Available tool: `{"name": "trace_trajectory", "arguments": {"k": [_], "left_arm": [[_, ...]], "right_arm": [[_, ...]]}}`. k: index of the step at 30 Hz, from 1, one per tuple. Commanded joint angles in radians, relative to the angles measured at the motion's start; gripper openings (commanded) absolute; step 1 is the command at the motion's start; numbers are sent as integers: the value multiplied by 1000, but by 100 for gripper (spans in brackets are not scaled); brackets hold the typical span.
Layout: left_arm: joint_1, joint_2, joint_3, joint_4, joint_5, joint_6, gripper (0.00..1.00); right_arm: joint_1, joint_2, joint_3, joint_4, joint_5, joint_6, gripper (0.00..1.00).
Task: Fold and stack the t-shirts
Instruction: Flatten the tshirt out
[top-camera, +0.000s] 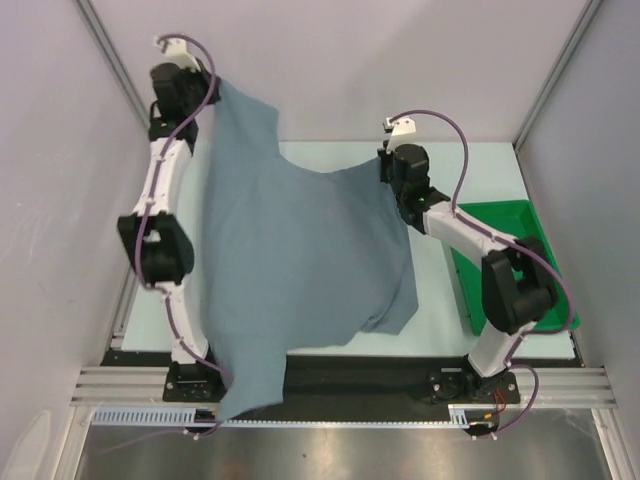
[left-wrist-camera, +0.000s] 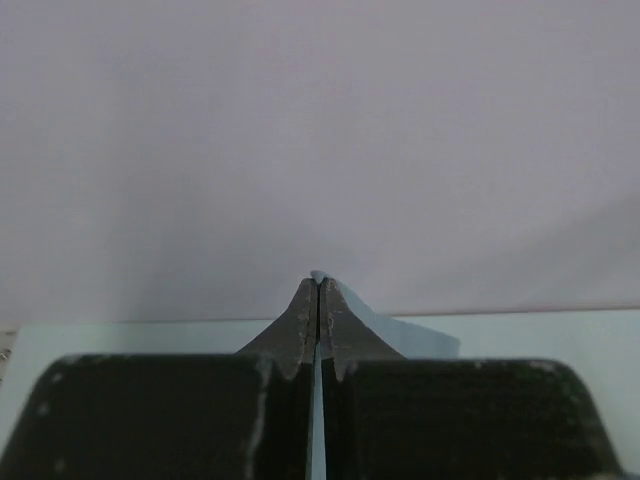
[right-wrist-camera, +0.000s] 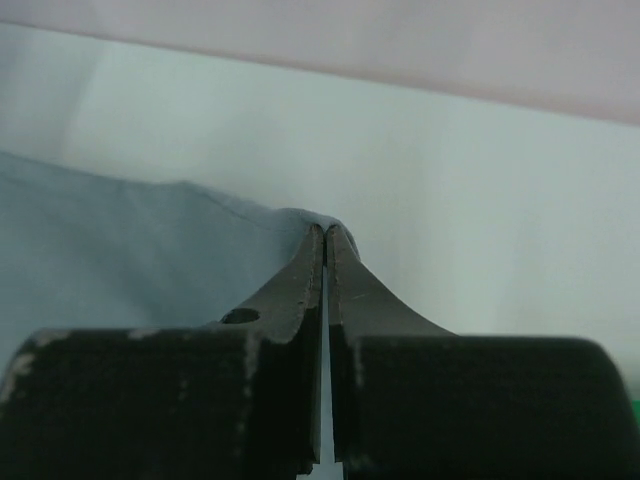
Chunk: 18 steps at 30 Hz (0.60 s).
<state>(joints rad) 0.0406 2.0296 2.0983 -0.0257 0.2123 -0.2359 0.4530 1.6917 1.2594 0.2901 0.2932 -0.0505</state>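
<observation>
In the top external view, one t-shirt (top-camera: 300, 260) is seen clamped by both pincers. The left pincer (top-camera: 205, 90) is shut on a corner far out and high. The right pincer (top-camera: 385, 168) is shut on the opposite edge, lower but well above the table (top-camera: 320, 155). Between the pincers the cloth is stretched into a sloping sheet, and below them it is draped down across the near rail (top-camera: 400, 385). It is judged to be lifted so that it may be spread flat before folding. A green tray (top-camera: 490, 207) is seen behind the right pincer, apart from the cloth. In the left wrist view, the jaws are pressed together on a thin fold, which shows just right of the tips. In the right wrist view, the jaws are likewise closed on a hem, and the cloth falls away to the left of the tips.
</observation>
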Motion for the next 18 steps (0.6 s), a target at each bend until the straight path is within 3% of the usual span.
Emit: {"name": "trace_trajectory", "arguments": {"k": [1, 2, 4, 7, 18], "left_arm": [[12, 185, 214, -17, -14, 44, 0], [15, 246, 254, -38, -27, 50, 0], [34, 296, 189, 76, -7, -18, 0], [42, 391, 265, 52, 10, -39, 0], [82, 413, 270, 122, 33, -164, 0]], "right_arm": [[-48, 98, 105, 47, 55, 46, 0], [-54, 164, 135, 40, 60, 46, 0], [-75, 229, 228, 18, 61, 46, 0], [-96, 351, 370, -43, 54, 46, 0], [-189, 531, 595, -181, -8, 106, 0]]}}
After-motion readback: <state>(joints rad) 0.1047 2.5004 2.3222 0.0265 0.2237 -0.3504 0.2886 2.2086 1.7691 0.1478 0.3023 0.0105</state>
